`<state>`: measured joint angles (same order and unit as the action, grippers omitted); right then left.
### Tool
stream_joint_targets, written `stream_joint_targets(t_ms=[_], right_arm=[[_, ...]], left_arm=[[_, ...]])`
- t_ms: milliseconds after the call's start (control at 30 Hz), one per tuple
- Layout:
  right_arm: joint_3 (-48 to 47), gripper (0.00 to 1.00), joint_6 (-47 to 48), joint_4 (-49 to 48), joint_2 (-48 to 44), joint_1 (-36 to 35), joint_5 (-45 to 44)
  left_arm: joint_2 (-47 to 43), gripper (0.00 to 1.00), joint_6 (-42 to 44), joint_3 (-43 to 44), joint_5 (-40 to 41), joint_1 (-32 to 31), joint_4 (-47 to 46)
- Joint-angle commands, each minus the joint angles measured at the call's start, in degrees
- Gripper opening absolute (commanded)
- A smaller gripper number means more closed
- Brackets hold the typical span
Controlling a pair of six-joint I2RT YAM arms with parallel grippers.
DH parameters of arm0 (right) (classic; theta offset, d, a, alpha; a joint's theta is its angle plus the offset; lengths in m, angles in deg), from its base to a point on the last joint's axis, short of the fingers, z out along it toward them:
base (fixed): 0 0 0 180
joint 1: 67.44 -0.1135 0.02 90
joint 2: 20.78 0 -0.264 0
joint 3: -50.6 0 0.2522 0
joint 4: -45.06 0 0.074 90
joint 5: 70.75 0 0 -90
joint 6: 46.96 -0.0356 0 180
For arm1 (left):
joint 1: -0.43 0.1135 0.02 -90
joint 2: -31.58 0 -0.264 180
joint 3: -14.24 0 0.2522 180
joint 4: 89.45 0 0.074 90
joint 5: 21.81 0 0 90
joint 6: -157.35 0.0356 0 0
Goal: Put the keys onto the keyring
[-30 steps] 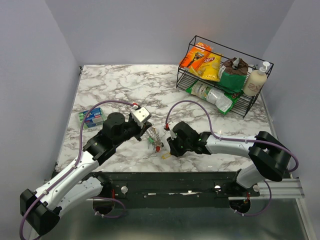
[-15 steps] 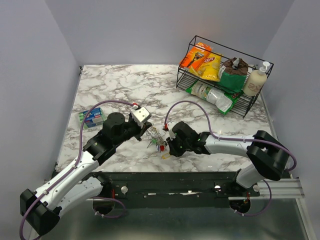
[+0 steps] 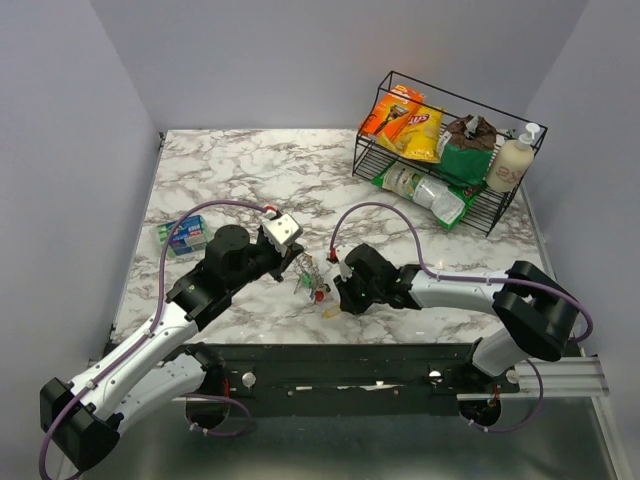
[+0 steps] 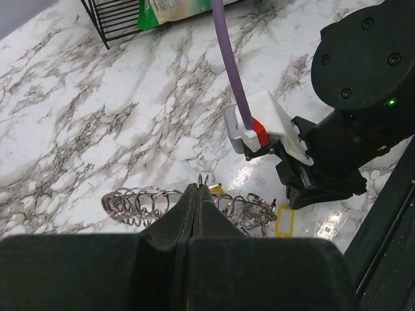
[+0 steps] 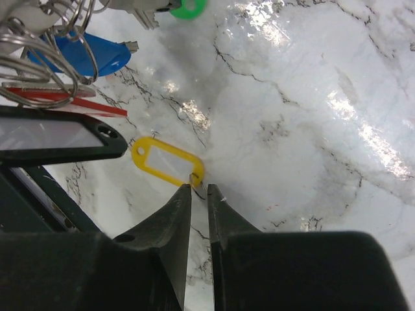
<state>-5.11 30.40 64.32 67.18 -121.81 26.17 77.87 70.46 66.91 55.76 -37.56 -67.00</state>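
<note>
My left gripper (image 3: 300, 266) is shut on the keyring (image 3: 311, 273), a coil of silvery rings, and holds it well above the marble. In the left wrist view the coil (image 4: 139, 201) spreads to both sides of my left gripper (image 4: 198, 188). Blue (image 5: 84, 55), green (image 5: 188, 8), red (image 5: 65, 100) and black (image 5: 58, 137) keys hang from it. A yellow key (image 5: 167, 162) lies flat on the table, also seen from above (image 3: 330, 312). My right gripper (image 5: 198, 189) has its jaws narrowly apart, closing on the yellow key's small wire loop.
A black wire rack (image 3: 372, 168) with snack bags and a soap bottle (image 3: 510, 162) stands at the back right. A small blue-green box (image 3: 183, 236) lies at the left. The table's front edge runs just in front of the yellow key.
The keyring bunch swung slightly right and back. My right gripper shifted a little by the yellow key, which stayed on the table.
</note>
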Motion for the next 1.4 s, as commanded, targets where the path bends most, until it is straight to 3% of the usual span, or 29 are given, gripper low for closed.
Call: stream_joint_targets(t_ms=[0,233,433,667,1000,1367], right_arm=[[0.47,0.2,-0.71,-0.93,0.63,0.14,-1.2],[0.65,0.01,-0.19,-1.81,0.72,0.23,-0.77],[0.03,0.01,2.62,-0.76,-3.05,0.14,-0.94],[-3.75,0.01,14.02,5.21,-8.42,0.14,2.66],[-5.94,0.01,23.01,8.83,-16.59,0.14,8.89],[-12.71,0.01,30.13,10.85,-17.3,0.14,16.98]], left_arm=[[-1.11,0.0,-0.39,-0.07,-0.76,-0.32,-3.77],[-1.46,0.0,-0.39,0.46,-0.76,-0.32,-3.24],[-1.55,0.0,-0.39,3.09,-0.05,-0.32,1.32],[-1.37,0.0,-1.0,6.52,-0.49,-0.32,9.15],[-6.81,0.0,-5.57,1.96,-2.25,-0.32,10.65],[-7.26,0.0,-4.7,-0.07,-14.02,-0.41,12.23]])
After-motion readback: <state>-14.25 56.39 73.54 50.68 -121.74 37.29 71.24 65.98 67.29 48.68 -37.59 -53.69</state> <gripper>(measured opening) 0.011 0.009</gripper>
